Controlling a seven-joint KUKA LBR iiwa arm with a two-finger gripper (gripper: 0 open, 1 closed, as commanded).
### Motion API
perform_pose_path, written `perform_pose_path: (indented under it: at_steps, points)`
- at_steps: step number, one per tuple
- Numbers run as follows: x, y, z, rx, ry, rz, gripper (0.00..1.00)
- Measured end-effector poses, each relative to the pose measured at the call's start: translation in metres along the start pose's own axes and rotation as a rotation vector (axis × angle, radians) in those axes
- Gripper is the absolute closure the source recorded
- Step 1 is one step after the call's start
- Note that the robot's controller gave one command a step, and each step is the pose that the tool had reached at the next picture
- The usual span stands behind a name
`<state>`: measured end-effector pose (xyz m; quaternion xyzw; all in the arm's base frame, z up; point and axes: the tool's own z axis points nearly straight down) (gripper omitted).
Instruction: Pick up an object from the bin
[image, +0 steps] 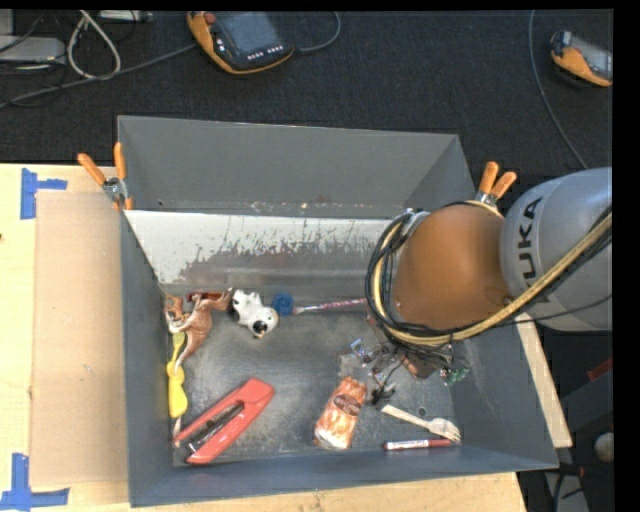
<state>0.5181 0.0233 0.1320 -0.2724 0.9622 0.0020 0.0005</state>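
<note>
My gripper (385, 366) hangs low over the right part of the bin floor, mostly hidden under the arm's orange cover. Just below and left of it an orange-brown printed packet (339, 417) lies flat on the floor. A cream wooden spoon (422, 421) rests just below the gripper, towards the right. Beneath the spoon, along the front wall, lies a thin red pen (417, 445). Nothing is seen held by the gripper.
A red utility knife (226, 420) lies at the front left, a yellow handled tool (177, 381) along the left wall. A brown toy animal (194, 312), a black-and-white toy cow (254, 312) and a blue-tipped stick (303, 304) sit near the back wall.
</note>
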Motion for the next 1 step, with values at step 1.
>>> perform_pose_path:
  at_steps: [1]
  points:
    - [-0.0022, -0.0133, -0.0761, -0.001, 0.002, 0.050, 1.00]
